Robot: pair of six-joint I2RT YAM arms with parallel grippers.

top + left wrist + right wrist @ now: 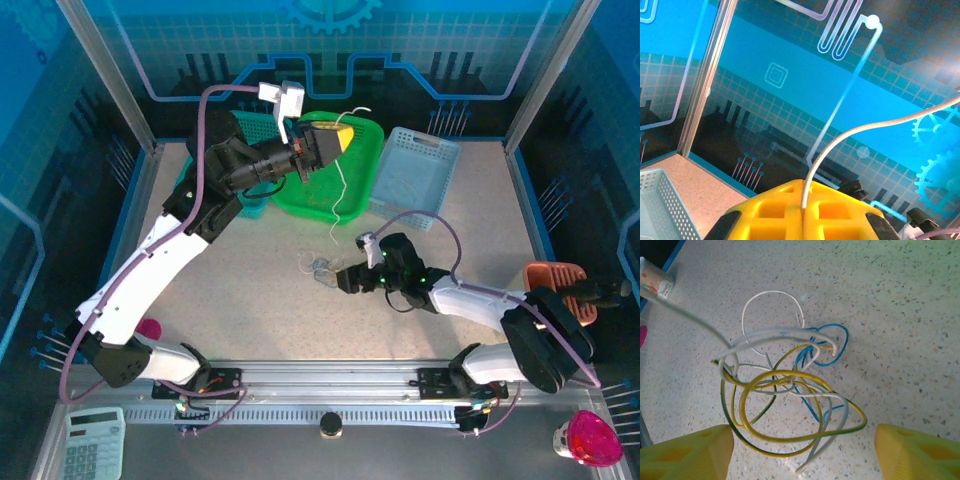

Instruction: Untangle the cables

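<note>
Hanging high over the green plastic basket (pixel 300 205), the left pincer (pixel 340 137) is squeezed tight on one thin white cord (pixel 338 190). In the left wrist view its two yellow fingers (pixel 770 215) are pressed together, and the thin white cord (pixel 840 136) comes up from between them and bends away to the right. Seen from the top, that cord drops from the pincer, past the basket's front rim, down to a small tangle of thin white, blue and yellow-green cables (pixel 320 266). The tangle lies on the speckled surface (pixel 250 300), near the middle. The right pincer (pixel 338 280) is low down, just beside the tangle on its right side. In the right wrist view its yellow fingers (pixel 685 452) are spread wide apart and grip nothing. The tangle (pixel 790 382) sits on the surface just in front of them, with loops crossing over each other and one white cord rising off to the upper left. A light blue plastic basket (pixel 415 165) stands right next to the green one.
</note>
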